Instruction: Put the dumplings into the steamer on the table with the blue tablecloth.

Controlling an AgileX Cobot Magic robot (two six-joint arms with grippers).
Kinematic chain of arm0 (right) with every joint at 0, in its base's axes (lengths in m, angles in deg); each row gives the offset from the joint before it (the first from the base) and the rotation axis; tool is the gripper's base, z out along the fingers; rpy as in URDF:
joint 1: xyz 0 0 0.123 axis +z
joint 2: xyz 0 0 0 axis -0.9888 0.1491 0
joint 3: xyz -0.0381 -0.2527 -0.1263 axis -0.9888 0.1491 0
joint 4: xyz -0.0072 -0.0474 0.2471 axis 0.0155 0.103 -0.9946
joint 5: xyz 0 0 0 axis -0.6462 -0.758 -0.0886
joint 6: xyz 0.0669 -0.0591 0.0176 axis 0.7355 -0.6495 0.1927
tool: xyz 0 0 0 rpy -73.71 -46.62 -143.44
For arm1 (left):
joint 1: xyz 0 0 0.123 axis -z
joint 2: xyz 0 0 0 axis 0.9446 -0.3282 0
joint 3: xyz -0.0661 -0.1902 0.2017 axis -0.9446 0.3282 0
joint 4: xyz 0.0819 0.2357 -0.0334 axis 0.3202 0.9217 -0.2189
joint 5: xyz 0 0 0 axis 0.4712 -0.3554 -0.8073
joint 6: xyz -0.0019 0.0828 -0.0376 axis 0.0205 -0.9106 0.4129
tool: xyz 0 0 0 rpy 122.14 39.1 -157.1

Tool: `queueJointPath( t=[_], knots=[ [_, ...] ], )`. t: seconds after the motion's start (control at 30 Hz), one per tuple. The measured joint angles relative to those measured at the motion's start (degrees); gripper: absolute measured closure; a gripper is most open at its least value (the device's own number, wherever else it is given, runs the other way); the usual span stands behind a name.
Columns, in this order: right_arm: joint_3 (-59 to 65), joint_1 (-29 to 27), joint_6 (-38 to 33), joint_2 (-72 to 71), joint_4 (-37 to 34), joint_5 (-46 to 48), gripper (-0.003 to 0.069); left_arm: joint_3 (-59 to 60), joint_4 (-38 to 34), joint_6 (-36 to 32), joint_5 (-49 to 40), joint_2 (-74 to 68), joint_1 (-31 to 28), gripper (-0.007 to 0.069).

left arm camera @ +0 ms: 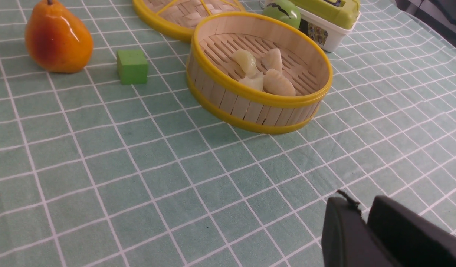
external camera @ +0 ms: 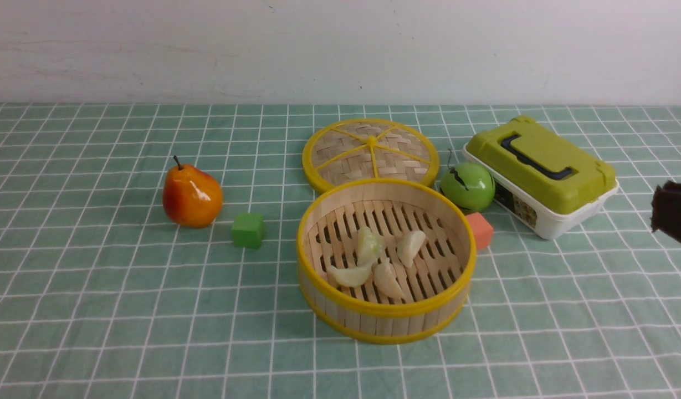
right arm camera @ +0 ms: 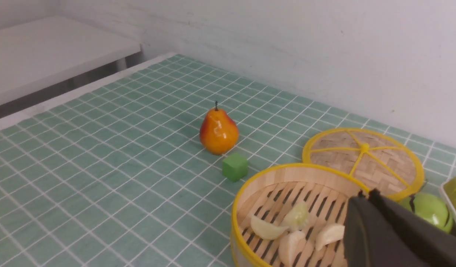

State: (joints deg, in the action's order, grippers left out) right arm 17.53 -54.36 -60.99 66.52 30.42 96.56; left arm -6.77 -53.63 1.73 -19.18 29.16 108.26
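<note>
The steamer (external camera: 340, 313), a round bamboo basket with yellow rims, stands mid-table on the teal grid cloth (external camera: 124, 310). Several cream dumplings (external camera: 387, 280) lie together on its slatted bottom. They also show in the left wrist view (left arm camera: 276, 83) and the right wrist view (right arm camera: 266, 230). My right gripper (external camera: 672, 219) is at the far right edge, well clear of the steamer; in the right wrist view (right arm camera: 367, 194) its jaws are together and empty. My left gripper (left arm camera: 363, 213) is slightly open and empty above bare cloth, near the steamer wall (left arm camera: 250, 109). It does not show in the front view.
The flat woven lid (external camera: 370, 153) lies behind the steamer. A green apple (external camera: 467, 187) and an orange cube (external camera: 480, 230) sit at its right, then a green-lidded white box (external camera: 539, 172). A pear (external camera: 191, 195) and a green cube (external camera: 248, 230) are on the left.
</note>
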Motion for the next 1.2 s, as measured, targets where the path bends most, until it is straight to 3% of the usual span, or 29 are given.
queueJointPath(
  t=[0.2,0.37,0.5,0.67,1.2],
  knots=[
    [18.3,-8.6,3.9,-13.4,4.3,-11.1,0.0674,0.0,0.0,0.0,0.0,0.0,0.0,0.0521],
    [31.9,-20.3,15.0,-25.2,14.8,-12.6,0.0674,0.0,0.0,0.0,0.0,0.0,0.0,0.0515],
    [38.6,-26.2,24.0,-31.7,21.5,-10.0,0.0674,0.0,0.0,0.0,0.0,0.0,0.0,0.0512],
    [40.9,-27.6,29.9,-33.0,25.8,-3.9,0.0674,0.0,0.0,0.1,0.0,0.0,0.0,0.0512],
    [40.4,-27.6,30.7,-33.0,27.0,0.8,0.0669,0.0,0.1,0.1,-1.2,0.0,0.0,0.0495]
  ],
)
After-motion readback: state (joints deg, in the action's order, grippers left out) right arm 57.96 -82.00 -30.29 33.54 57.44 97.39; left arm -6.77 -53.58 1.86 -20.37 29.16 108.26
